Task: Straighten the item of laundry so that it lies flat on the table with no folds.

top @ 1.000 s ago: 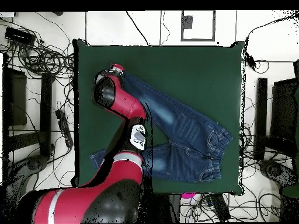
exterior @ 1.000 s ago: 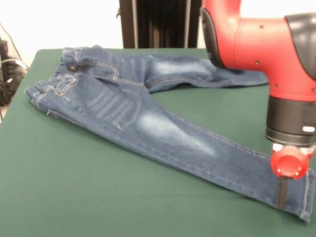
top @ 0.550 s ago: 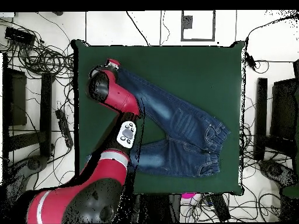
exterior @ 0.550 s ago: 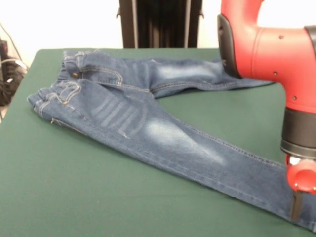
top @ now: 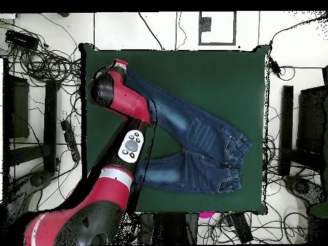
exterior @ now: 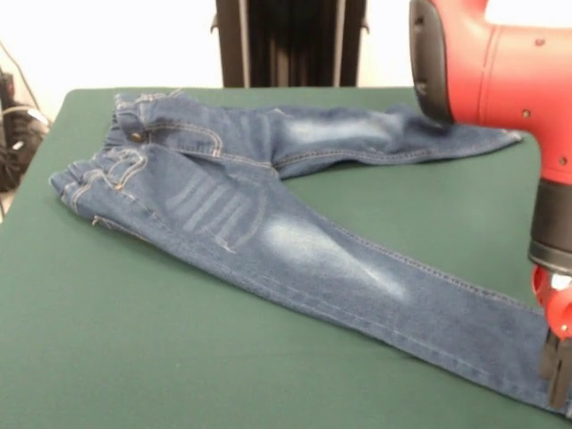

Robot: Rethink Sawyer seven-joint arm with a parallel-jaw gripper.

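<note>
The item of laundry (exterior: pixel 268 232), a small pair of blue jeans with pale faded patches, lies spread on the green table (exterior: pixel 134 349). Its waistband sits bunched at the far left. One leg runs along the far edge to the right. The other leg stretches diagonally toward the near right corner. My gripper (exterior: pixel 558 375) is at that leg's hem, its dark fingers (exterior: pixel 556 362) down on the denim and open. In the overhead view the gripper (top: pixel 120 64) is at the top left of the table (top: pixel 211 70), at the end of the long leg of the item of laundry (top: pixel 198 131).
A black stand (exterior: pixel 286 40) rises behind the table's far edge. Tangled cables (top: pixel 45 64) and dark equipment (top: pixel 25 115) surround the table. A small pink object (top: pixel 206 215) lies just off the table edge nearest the robot's base. My gripper is close to the table's corner.
My gripper has moved toward the near right corner, drawing the held leg out longer and straighter. The waistband slid slightly the same way, and the other leg shows more.
</note>
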